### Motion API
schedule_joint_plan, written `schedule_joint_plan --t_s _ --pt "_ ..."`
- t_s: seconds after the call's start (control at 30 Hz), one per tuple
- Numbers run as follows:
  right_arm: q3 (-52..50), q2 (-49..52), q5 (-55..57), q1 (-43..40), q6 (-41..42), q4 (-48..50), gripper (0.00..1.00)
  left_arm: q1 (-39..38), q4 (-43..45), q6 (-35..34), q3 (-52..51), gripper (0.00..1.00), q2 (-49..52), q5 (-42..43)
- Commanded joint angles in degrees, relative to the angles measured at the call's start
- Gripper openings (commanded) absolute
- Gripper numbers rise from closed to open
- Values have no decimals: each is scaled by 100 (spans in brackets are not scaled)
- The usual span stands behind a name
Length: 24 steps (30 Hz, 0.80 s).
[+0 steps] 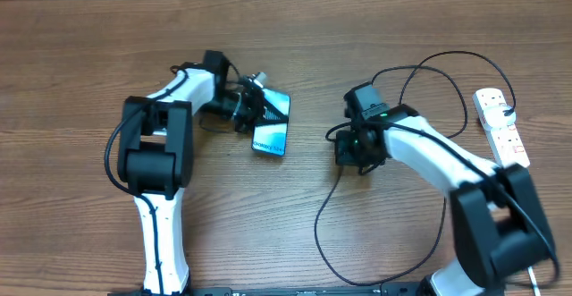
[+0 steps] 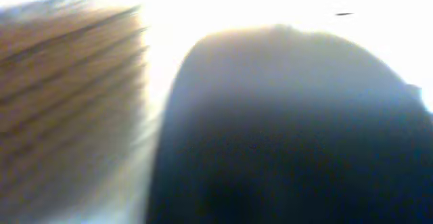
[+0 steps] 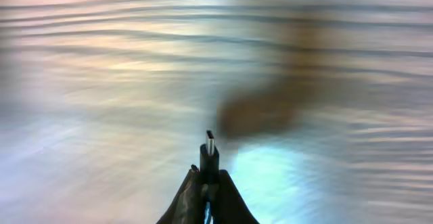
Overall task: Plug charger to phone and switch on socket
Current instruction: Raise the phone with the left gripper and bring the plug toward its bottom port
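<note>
The phone [image 1: 271, 122], with its blue-teal screen, is held tilted above the centre-left of the wooden table. My left gripper [image 1: 243, 108] is shut on the phone's left edge. The left wrist view is blurred, and a dark shape [image 2: 291, 136] fills most of it. My right gripper [image 1: 357, 149] is shut on the charger's small plug tip [image 3: 210, 149], which points forward just above the table. The thin black charger cable [image 1: 319, 224] loops from it toward the front and back round to the white socket [image 1: 501, 126] at the far right.
The socket's thick white lead [image 1: 534, 274] runs toward the front right corner. A loop of the black cable [image 1: 447, 56] arches behind the right arm. Bare wooden table [image 1: 89, 63] lies to the left and between the arms.
</note>
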Motion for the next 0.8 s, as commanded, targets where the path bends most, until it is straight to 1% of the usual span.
schedule_joint_plan --t_s 0.0,0.07,0.17,0.27,0.37,0.47,0.57,0.7,0.77 --pt "181 -890 -1766 -243 -754 -26 4 258 -116 496 24 4 -44 1834" --pt "181 -1193 -2251 -396 -1082 -210 4 328 -369 680 24 4 -57 2063" --pt "179 -1460 -3128 -599 -1690 -546 4 352 -1027 1519 24 4 -166 2365" --pt "179 -1504 -4218 -640 -2304 -761 4 352 -1696 2299 24 4 -393 2400" --pt "142 -1504 -5045 -599 -2538 -787 4 376 -2225 2776 24 4 -754 2400" --pt "92 -1504 -5552 -498 -2553 -761 4 435 -2448 2798 24 4 -1163 2400" --pt "76 -1504 -5722 -321 -2549 -761 4 501 -2531 2789 24 4 -1644 2400" --pt "76 -1504 -6000 26 -2518 -684 4 566 -2524 2514 24 4 -2173 2400" --pt "76 -1504 -6116 170 -2297 -610 4 605 -2527 2315 24 4 -2347 2400"
